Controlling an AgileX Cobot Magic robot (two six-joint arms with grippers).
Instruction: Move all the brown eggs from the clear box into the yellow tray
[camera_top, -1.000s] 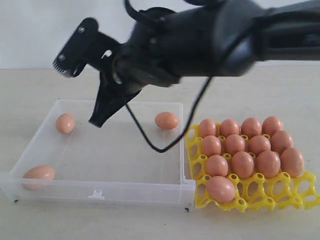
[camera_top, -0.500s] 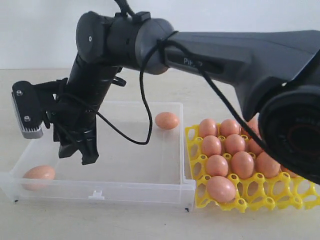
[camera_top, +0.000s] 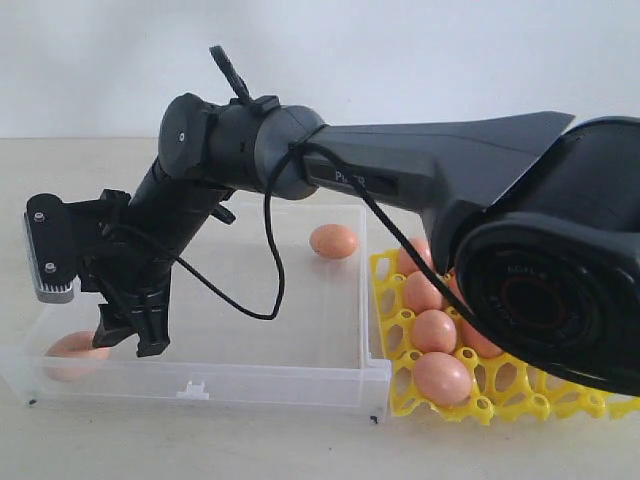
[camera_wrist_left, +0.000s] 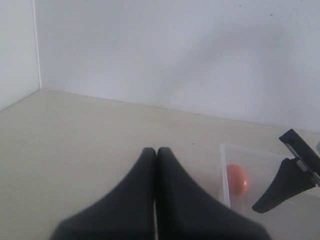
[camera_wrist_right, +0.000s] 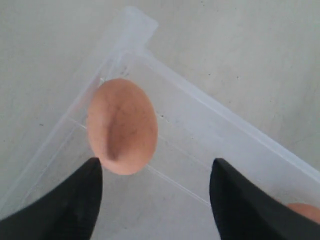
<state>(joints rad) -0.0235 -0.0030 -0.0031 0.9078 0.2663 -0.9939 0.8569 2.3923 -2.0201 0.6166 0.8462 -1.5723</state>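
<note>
The clear box (camera_top: 260, 385) holds a brown egg (camera_top: 70, 352) in its front left corner and another (camera_top: 333, 241) at the back right. My right gripper (camera_top: 125, 340) reaches across into the box's left part and stands open just beside the front left egg. In the right wrist view this egg (camera_wrist_right: 121, 125) lies just past one fingertip (camera_wrist_right: 92, 175), with nothing between the jaws of the gripper (camera_wrist_right: 156, 165). A second egg (camera_wrist_right: 305, 212) peeks in at the frame's edge. The yellow tray (camera_top: 520, 400) holds several eggs (camera_top: 440, 378), partly hidden by the arm. My left gripper (camera_wrist_left: 155, 152) is shut and empty over the bare table.
The right arm's big dark body (camera_top: 540, 290) covers much of the tray and the box's back left. In the left wrist view the box wall (camera_wrist_left: 223, 167), one egg (camera_wrist_left: 237, 179) and a right gripper finger (camera_wrist_left: 282, 187) show. A white wall stands behind.
The right arm has swung left and down into the box toward the front left egg, and its jaws have opened partway. The left gripper stays shut.
</note>
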